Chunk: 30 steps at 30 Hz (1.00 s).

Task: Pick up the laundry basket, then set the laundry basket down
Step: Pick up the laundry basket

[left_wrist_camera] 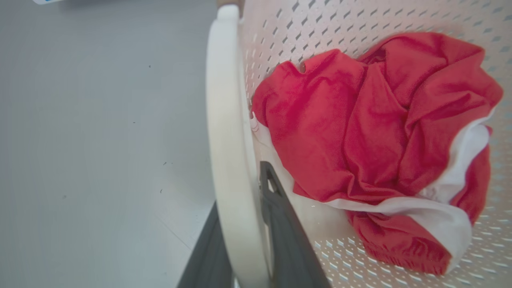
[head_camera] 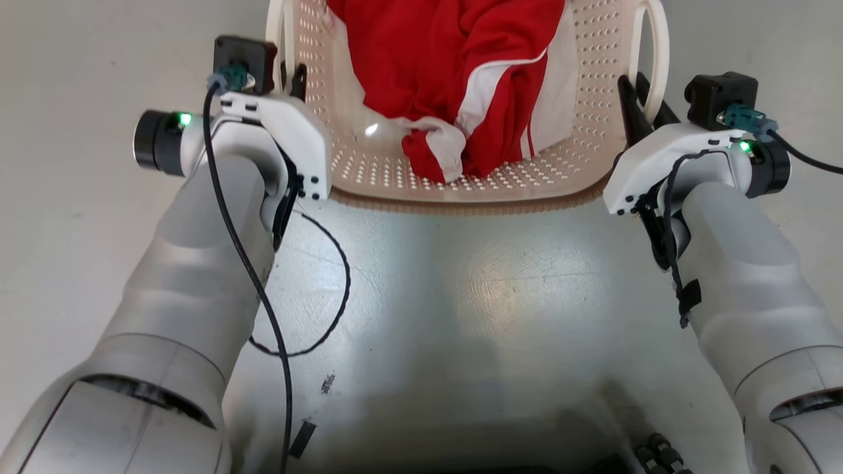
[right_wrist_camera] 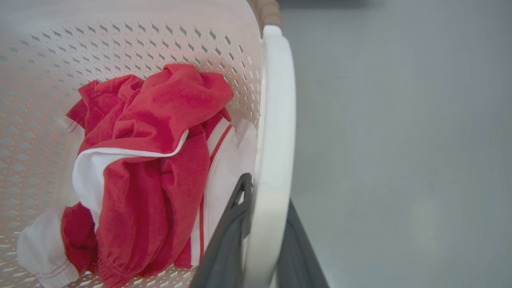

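The laundry basket [head_camera: 369, 178] is upright, mouth facing up, straight ahead of the robot between its arms. Its handled ends point to the robot's left and right. The far side is cut off, so its long axis is uncertain. The left gripper [head_camera: 295, 79] pinches the left handle [left_wrist_camera: 226, 140] and the right gripper [head_camera: 635, 89] pinches the right handle [right_wrist_camera: 274, 120]. A red-and-white garment [head_camera: 454, 59] lies crumpled inside.

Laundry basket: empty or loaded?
Loaded. A crumpled red and white garment lies inside the laundry basket on its perforated floor, with bare floor showing around it.
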### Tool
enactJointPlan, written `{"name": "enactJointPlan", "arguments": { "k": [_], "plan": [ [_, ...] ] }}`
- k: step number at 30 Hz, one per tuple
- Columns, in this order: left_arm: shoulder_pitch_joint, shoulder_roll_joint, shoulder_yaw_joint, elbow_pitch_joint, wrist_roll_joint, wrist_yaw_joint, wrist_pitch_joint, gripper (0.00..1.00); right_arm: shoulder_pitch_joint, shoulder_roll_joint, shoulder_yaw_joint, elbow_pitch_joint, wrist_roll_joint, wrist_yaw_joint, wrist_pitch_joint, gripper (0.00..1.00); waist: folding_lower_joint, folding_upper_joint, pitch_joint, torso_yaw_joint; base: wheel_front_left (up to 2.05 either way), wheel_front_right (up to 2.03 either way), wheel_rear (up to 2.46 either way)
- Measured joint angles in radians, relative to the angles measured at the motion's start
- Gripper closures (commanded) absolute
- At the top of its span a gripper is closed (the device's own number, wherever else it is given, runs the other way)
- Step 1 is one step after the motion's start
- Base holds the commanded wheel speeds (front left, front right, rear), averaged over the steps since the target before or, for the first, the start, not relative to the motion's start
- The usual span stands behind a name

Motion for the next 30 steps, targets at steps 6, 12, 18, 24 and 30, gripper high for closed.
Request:
{"name": "enactJointPlan", "arguments": {
  "k": [6,12,18,24,30],
  "plan": [
    [0.047,0.0,-0.025,0.0,-0.026,0.004,0.012,1.0,0.009,0.001,0.037,0.036,0.025,0.0,0.001,1.0,0.0,0.0,-0.047,0.001,0.0,0.0,0.0],
    [0.127,-0.001,-0.048,0.004,-0.067,0.005,0.045,1.0,0.059,0.002,0.106,0.062,0.05,0.0,0.038,1.0,0.0,0.0,-0.126,0.0,0.0,0.0,0.0],
    [0.229,-0.002,-0.078,0.004,-0.098,0.007,0.073,1.0,0.143,0.004,0.186,0.065,0.107,0.0,0.082,1.0,0.0,0.0,-0.242,0.0,0.0,0.0,0.0],
    [0.366,-0.003,-0.11,0.001,-0.152,0.007,0.1,1.0,0.254,0.008,0.266,0.059,0.175,0.0,0.146,1.0,0.0,0.0,-0.388,-0.003,0.0,0.0,0.0],
    [0.505,0.0,-0.159,-0.031,-0.213,0.007,0.144,1.0,0.363,0.008,0.323,0.059,0.228,-0.001,0.208,1.0,0.0,0.0,-0.548,-0.008,0.0,0.0,0.0]
  ]
}}
